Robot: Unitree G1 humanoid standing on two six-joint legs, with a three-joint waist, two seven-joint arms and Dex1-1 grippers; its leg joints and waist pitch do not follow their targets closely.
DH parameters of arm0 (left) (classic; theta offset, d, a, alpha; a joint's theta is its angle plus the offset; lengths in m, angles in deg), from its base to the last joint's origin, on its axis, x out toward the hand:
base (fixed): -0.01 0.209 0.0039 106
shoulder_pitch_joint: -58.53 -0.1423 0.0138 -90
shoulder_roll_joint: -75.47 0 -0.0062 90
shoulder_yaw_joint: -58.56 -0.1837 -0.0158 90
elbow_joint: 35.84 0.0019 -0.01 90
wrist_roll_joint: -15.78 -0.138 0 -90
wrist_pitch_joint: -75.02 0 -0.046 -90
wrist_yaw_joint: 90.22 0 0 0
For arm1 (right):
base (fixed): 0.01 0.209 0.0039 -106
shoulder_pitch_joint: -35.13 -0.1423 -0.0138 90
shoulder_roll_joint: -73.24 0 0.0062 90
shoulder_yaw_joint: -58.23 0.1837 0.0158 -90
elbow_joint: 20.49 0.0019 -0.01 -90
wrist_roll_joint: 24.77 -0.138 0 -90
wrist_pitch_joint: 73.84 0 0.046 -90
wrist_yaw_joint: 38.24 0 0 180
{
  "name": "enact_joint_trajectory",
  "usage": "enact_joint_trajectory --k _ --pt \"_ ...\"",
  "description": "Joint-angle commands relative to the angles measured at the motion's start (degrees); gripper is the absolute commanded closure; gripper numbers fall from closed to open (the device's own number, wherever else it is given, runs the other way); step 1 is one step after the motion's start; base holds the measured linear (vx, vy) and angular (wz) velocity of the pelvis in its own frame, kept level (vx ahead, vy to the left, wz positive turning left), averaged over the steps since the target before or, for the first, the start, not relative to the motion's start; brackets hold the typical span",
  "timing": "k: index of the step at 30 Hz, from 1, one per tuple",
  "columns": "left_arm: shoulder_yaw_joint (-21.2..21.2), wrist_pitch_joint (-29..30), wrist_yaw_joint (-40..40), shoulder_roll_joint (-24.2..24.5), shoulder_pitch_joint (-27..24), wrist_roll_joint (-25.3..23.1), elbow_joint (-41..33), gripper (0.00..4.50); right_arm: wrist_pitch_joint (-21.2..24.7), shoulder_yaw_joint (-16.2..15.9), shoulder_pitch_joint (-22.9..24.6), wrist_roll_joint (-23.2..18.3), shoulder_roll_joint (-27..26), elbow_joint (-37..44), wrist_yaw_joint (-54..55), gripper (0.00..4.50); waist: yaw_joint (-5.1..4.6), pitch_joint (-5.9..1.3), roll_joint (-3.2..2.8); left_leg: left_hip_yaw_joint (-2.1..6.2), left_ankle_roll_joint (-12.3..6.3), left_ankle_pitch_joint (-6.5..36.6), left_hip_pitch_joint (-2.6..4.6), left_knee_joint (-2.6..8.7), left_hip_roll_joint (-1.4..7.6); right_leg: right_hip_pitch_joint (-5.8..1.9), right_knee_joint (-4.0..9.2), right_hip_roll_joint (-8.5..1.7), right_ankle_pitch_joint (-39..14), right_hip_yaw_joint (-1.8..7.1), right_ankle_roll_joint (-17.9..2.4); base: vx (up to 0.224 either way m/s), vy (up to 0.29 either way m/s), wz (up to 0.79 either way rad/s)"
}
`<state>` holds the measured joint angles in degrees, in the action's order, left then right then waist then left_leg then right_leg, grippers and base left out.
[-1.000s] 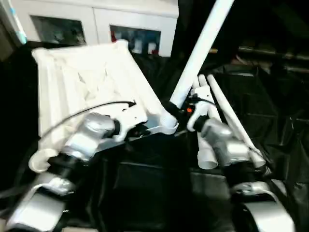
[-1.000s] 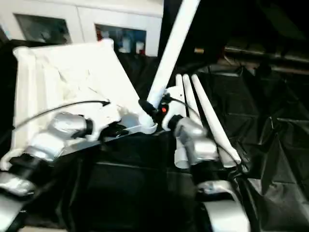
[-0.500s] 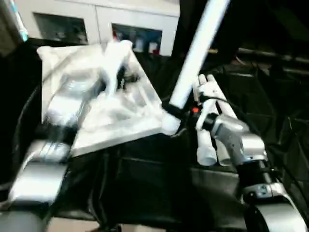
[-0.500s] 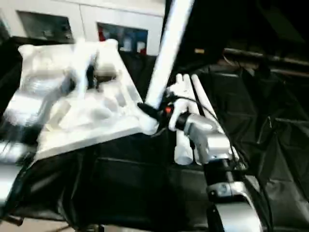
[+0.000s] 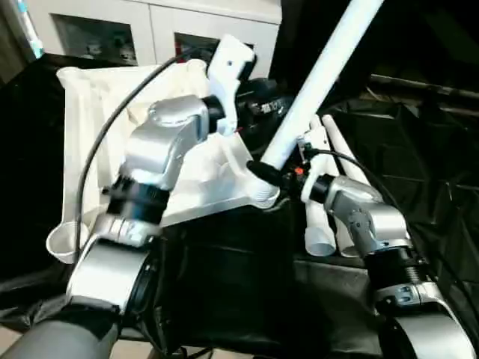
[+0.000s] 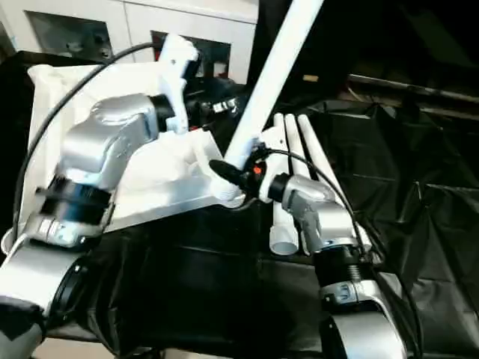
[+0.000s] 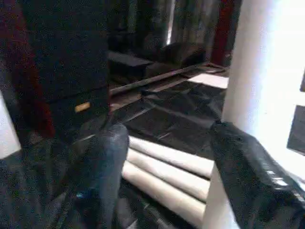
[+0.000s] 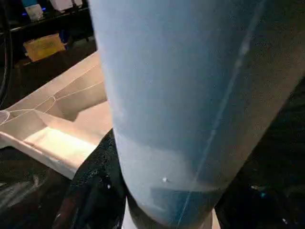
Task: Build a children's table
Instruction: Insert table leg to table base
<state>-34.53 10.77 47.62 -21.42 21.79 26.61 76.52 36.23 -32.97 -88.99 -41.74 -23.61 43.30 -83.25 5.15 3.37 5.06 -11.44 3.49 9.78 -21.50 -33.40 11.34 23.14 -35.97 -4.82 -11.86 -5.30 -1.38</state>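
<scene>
**Left arm lifted off the tabletop edge toward the raised leg**

A second ago my left gripper sat low at the near edge of the table top (image 5: 90,112), fingers nearly together. I now see the left gripper (image 5: 263,105) raised above the top's ribbed underside, up beside the slanted leg (image 5: 314,86), with its two black fingers (image 7: 107,176) spread wide and nothing between them; in the left wrist view the white tube rises just beside one finger, and I cannot tell whether they touch. The right gripper (image 5: 271,176) is where it was, clamped on the lower end of that leg close to the top's near corner socket (image 5: 262,194). The leg leans about as it did before.

The table top lies underside up on black sheeting (image 5: 419,172), its far edge toward the white cabinet (image 5: 150,30). Three more legs (image 5: 325,187) lie side by side to the right of the top, partly behind my right forearm.

Hidden or unclear: my left forearm covers much of the top's centre; the raised leg runs out of the picture at its upper end; whether its lower end is seated in the socket is masked by the right gripper's fingers; the right wrist view gives me the tube at close range and a strip of the top's rim
</scene>
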Motion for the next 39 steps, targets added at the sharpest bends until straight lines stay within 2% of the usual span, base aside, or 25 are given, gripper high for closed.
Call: enact_joint_trajectory --k 1,3,6,8,11,13,14,16,17,19,20,22,23,24,26,27,28,30,39 --pt "-0.42 -0.90 2.11 0.02 0.73 -2.16 2.02 1.11 0.43 0.34 -0.95 0.63 0.43 -0.20 0.94 2.62 0.14 -4.01 -0.40 1.09 -2.36 5.12 1.10 3.13 2.51 -3.61 3.67 -4.13 -0.35 3.55 -12.85 0.000 0.000 0.00" --pt "0.30 -2.80 4.92 1.87 1.39 -4.22 4.70 0.87 -0.07 0.78 -1.52 0.80 0.66 -0.95 1.71 2.62 0.10 -3.97 -0.37 1.18 -1.65 5.83 1.14 3.18 2.51 -3.51 3.77 -4.10 -1.52 3.54 -12.00 0.000 0.000 0.00" --pt "-1.60 -5.57 4.56 4.87 0.86 -6.96 5.90 0.80 -1.00 1.58 -2.42 1.34 1.14 -2.43 3.37 2.62 -0.07 -4.05 -0.48 1.31 -0.29 6.53 1.09 3.32 2.47 -3.58 3.85 -4.17 -3.52 3.53 -10.54 0.000 0.000 0.00" --pt "-5.32 -7.46 -1.02 8.10 -1.88 -8.45 4.77 0.80 -2.28 3.46 -4.08 1.79 2.01 -5.16 6.41 2.62 -0.04 -4.11 -0.42 1.31 -0.25 5.85 1.16 3.31 2.48 -3.41 3.67 -4.23 -2.95 3.56 -10.76 0.000 0.000 0.00" --pt "-9.71 -4.76 -8.87 9.66 -6.18 -7.86 1.95 0.80 -3.89 4.75 -5.59 3.19 3.50 -8.01 9.66 2.62 0.19 -4.15 -0.84 0.92 0.36 3.67 1.46 3.16 2.45 -3.16 3.19 -4.09 0.59 3.65 -12.28 0.000 0.000 0.00" --pt "-10.89 -3.75 -10.37 9.77 -7.11 -7.74 1.76 0.80 -4.21 4.81 -5.74 3.63 3.87 -8.41 10.29 2.62 0.36 -4.26 -0.96 0.77 0.19 2.93 1.46 3.05 2.32 -3.24 2.87 -3.88 2.89 3.68 -12.78 0.000 0.000 0.00" --pt "-11.08 -3.71 -10.58 9.76 -7.22 -7.75 1.86 0.80 -4.28 4.83 -5.78 3.70 3.93 -8.51 10.38 2.62 0.42 -4.33 -0.84 0.80 -0.08 2.50 1.40 3.05 2.32 -3.34 2.78 -3.91 4.18 3.66 -13.00 0.000 0.000 0.00" --pt "-14.10 -3.97 -12.71 9.54 -8.64 -9.27 5.07 0.80 -4.51 5.08 -5.81 4.01 4.40 -8.69 10.94 2.62 0.41 -4.29 -1.22 0.85 -0.17 3.94 1.31 3.08 2.26 -3.43 2.99 -4.00 3.59 3.65 -13.30 0.000 0.000 0.00" --pt "-14.48 -4.40 -12.73 9.34 -8.75 -9.72 6.48 1.16 -4.54 5.08 -5.74 4.00 4.41 -8.61 10.98 2.62 0.33 -4.22 -1.01 0.82 -0.15 4.61 1.27 3.12 2.23 -3.46 3.20 -3.96 2.75 3.66 -13.02 0.000 0.000 0.00" --pt "-14.86 -4.90 -12.70 9.11 -8.87 -10.21 8.09 1.16 -4.60 5.06 -5.66 3.98 4.43 -8.55 11.04 2.62 0.24 -4.19 -0.95 0.92 0.22 5.99 1.18 3.17 2.20 -3.59 3.35 -4.05 0.75 3.71 -12.35 0.000 0.000 0.00" --pt "-15.05 -5.61 -12.06 9.02 -8.66 -11.24 10.22 1.16 -4.81 4.96 -5.53 3.84 4.34 -8.60 11.11 2.62 0.17 -4.24 -1.37 1.01 0.53 6.65 1.25 3.20 2.19 -3.57 3.45 -4.09 -0.11 3.70 -12.11 0.000 0.000 0.00" --pt "-15.25 -5.91 -12.12 9.19 -8.62 -11.71 10.79 1.50 -4.96 4.86 -5.47 3.78 4.31 -8.69 11.11 2.62 -0.02 -4.31 -1.13 1.11 0.68 7.13 1.21 3.23 2.28 -3.64 3.50 -4.08 -0.42 3.66 -11.92 0.000 0.000 0.00" --pt "-15.58 -6.38 -12.15 9.44 -8.54 -12.27 11.55 1.60 -4.97 4.77 -5.29 3.81 4.23 -8.58 11.03 2.62 -0.09 -4.32 -1.10 1.16 0.63 6.92 1.11 3.23 2.29 -3.71 3.46 -4.10 -0.22 3.63 -12.06 0.000 0.000 0.00" --pt "-16.89 -6.44 -13.27 10.43 -8.33 -13.29 12.87 1.63 -4.59 4.45 -4.64 3.79 4.05 -7.87 10.44 2.62 -0.16 -4.29 -1.54 1.16 0.51 7.25 1.24 3.22 2.31 -3.57 3.48 -4.10 -0.04 3.66 -12.32 0.000 0.000 0.00" --pt "-17.41 -6.57 -13.71 10.82 -8.30 -13.58 13.11 1.78 -4.48 4.36 -4.46 3.79 3.99 -7.67 10.26 2.62 -0.20 -4.31 -1.41 1.12 0.42 7.11 1.24 3.20 2.30 -3.58 3.43 -4.02 0.29 3.67 -12.35 0.000 0.000 0.00" --pt "-17.64 -6.06 -13.66 11.11 -8.26 -13.78 13.34 1.78 -4.35 4.30 -4.30 3.73 3.93 -7.42 10.11 2.62 -0.15 -4.37 -1.56 1.13 0.24 6.48 1.27 3.17 2.35 -3.61 3.26 -4.02 1.68 3.68 -12.81 0.000 0.000 0.00" --pt "-17.88 -5.99 -13.79 11.39 -8.14 -14.06 13.77 2.03 -4.33 4.28 -4.23 3.70 3.88 -7.31 10.11 2.62 -0.10 -4.38 -1.54 1.08 0.06 6.06 1.26 3.11 2.32 -3.62 3.12 -3.98 2.61 3.67 -13.26 0.000 0.000 0.00" --pt "-17.95 -5.95 -14.02 11.62 -7.78 -14.53 14.92 2.07 -4.34 4.25 -4.21 3.59 3.82 -7.34 10.15 2.62 -0.08 -4.38 -1.68 1.07 -0.25 5.63 1.28 3.07 2.31 -3.63 3.04 -3.98 3.43 3.64 -13.77 0.000 0.000 0.00" --pt "-16.94 -3.81 -15.58 12.47 -8.44 -13.81 14.99 2.74 -4.64 4.25 -4.31 3.61 3.43 -7.77 10.18 2.62 0.07 -4.28 -1.69 1.04 -0.23 6.03 1.31 3.06 2.35 -3.68 3.09 -4.18 2.35 3.67 -14.37 0.000 0.000 0.00"
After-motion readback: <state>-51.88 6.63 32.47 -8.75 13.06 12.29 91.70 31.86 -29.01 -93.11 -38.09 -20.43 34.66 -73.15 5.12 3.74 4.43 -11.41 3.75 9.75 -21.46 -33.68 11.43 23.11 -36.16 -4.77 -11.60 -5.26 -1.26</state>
